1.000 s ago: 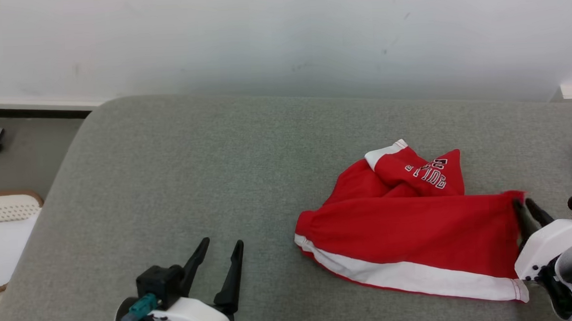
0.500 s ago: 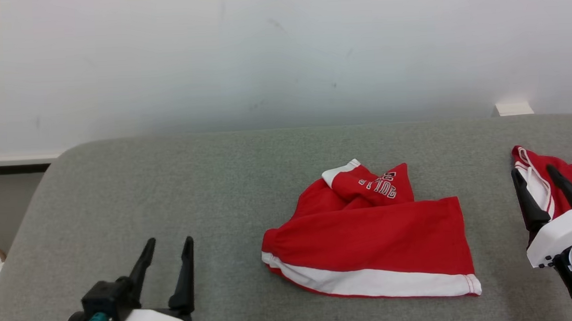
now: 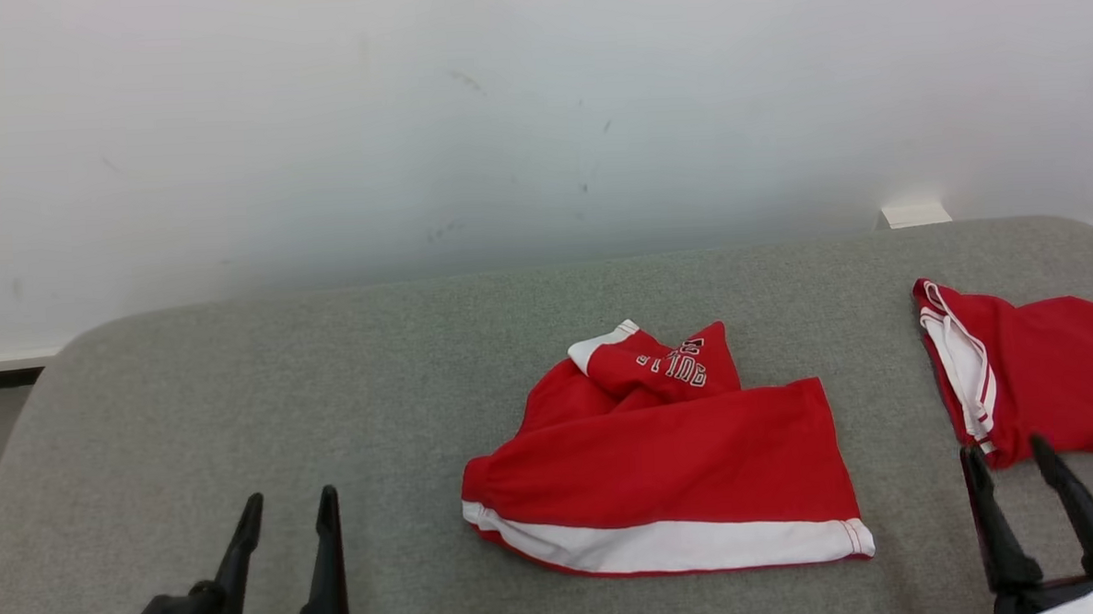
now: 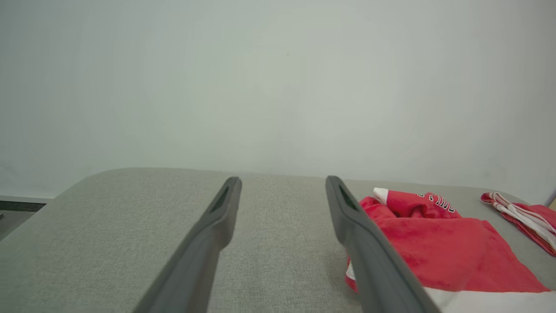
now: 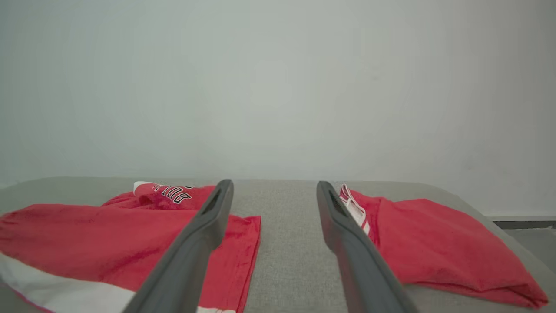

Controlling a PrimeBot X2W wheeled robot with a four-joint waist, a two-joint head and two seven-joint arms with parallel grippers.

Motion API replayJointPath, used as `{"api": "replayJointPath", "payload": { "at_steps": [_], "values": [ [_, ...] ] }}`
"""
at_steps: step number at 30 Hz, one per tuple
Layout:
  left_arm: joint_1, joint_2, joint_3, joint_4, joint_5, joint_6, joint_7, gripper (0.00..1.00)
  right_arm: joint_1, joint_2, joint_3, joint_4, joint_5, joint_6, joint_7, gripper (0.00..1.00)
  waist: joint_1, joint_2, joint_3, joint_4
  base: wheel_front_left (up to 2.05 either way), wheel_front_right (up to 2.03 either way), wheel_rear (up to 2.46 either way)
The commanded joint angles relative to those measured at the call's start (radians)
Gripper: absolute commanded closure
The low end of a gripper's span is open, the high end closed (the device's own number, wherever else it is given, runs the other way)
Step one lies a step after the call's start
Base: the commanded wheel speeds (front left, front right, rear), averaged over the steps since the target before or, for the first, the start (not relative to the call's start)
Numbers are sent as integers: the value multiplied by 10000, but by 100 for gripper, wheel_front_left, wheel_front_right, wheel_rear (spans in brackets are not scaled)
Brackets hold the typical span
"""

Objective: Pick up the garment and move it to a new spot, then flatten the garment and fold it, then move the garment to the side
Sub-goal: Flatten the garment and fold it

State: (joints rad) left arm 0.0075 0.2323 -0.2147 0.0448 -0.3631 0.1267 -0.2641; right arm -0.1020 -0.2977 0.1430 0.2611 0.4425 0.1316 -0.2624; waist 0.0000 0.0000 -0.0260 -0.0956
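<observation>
- Changed from a second ago: right gripper [image 3: 1003, 448], then half open at the right edge of the garment [image 3: 664, 459], now off the cloth with jaws spread wide. Camera swung too, so the whole scene sits differently.
- Garment lying loose at centre frame on the grey cushion [image 3: 236, 376]; red, with a white band along the lower edge and a lettered flap folded over the top.
- Counted: two red garments, the second red garment [image 3: 1039, 387] at the right edge, apart from the first; two grippers; one cushion; one white wall [image 3: 501, 115].
- Left gripper [image 3: 291, 496] at lower left, fingers pointing up the frame, jaws wide, holding nothing.
- Right gripper at lower right, fingers pointing up, tips near the lower corner of the second red garment.
</observation>
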Motion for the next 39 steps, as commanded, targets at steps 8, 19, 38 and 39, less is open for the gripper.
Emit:
{"api": "replayJointPath", "payload": {
  "at_steps": [8,19,38,39],
  "values": [
    [86,-541,627,321,726,-752,3,0,782,536,-178,-327,-309,-21,200,0,0,0,8,11,0,0,0],
    [-90,-917,472,1321,744,-1644,139,0,547,632,419,298,109,-21,1229,0,0,0,-5,59,0,0,0],
    [-2394,-629,-1610,3909,-338,-2570,1592,0,-1394,1001,2011,2864,1062,-22,2662,0,0,0,888,-173,0,0,0],
    [-2500,-612,-1734,4000,-422,-2570,1604,0,-1474,999,2081,2948,1110,-22,2702,0,0,0,928,-183,0,0,0]
  ]
}}
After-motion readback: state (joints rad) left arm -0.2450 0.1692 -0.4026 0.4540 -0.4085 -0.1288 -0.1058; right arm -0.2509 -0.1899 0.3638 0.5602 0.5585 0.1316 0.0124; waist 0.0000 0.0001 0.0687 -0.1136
